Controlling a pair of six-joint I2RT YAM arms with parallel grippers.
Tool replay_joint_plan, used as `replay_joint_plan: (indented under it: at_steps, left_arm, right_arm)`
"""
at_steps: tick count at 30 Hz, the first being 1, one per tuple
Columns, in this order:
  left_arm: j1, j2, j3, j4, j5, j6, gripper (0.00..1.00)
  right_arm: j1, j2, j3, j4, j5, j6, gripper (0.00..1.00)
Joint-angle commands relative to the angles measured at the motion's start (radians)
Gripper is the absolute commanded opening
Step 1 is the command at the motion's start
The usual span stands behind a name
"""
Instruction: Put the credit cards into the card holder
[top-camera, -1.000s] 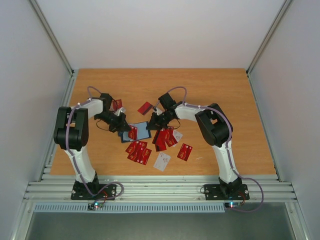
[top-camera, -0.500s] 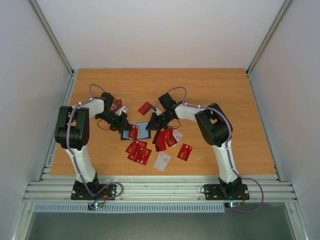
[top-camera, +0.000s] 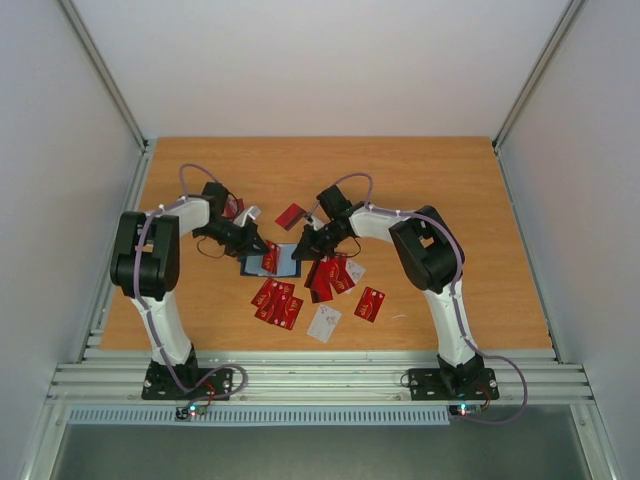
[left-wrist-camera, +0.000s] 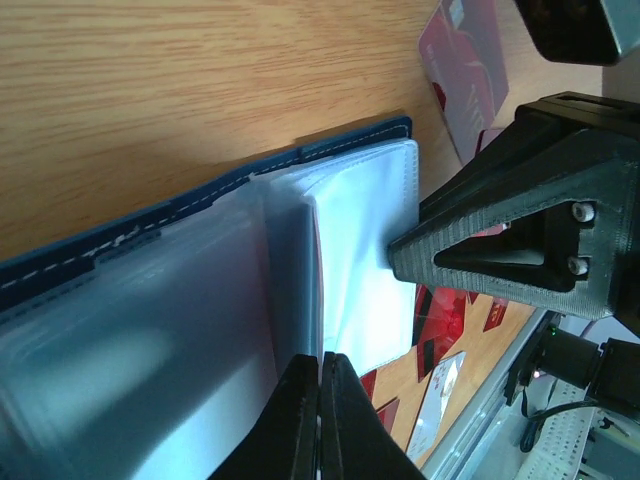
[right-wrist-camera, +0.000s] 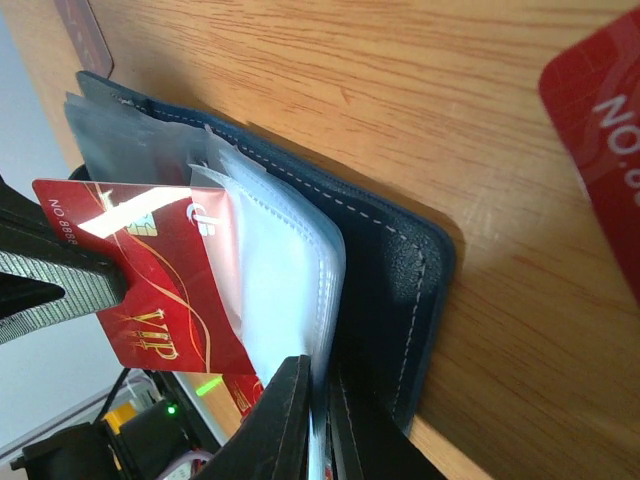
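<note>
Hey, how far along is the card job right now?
Done: the card holder lies open, with no card visibly seated in its sleeves. In hand: the left gripper pinches a red card, its edge under a clear sleeve, while the right gripper pinches a sleeve. Left: many loose cards on the table.

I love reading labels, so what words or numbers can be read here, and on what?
"VIP": on the red card at the card holder sleeves.
"NO 88", rest unclear: same card's edge.
"NO.", cut off: second red card at the picture's right edge.
Print on the other cards: too small to read.
</note>
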Motion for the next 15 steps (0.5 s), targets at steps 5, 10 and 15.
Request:
replay_joint_plan:
  at_steps: [5,10,15]
  left_arm:
    - [-0.017,0.027,-0.016,0.113,0.077,0.03,0.0]
    - [-0.017,0.031,-0.026,0.119,0.065,0.07,0.0]
    - [-0.016,0.021,-0.021,0.122,-0.001,0.1,0.0]
  right_arm:
    - [0.013,0.046,0.022,-0.07,0.042,-0.046,0.09]
    - [0.013,0.051,0.026,-0.081,0.046,-0.052,0.09]
    - [0.012,0.052,0.023,-0.09,0.041,-0.058,0.09]
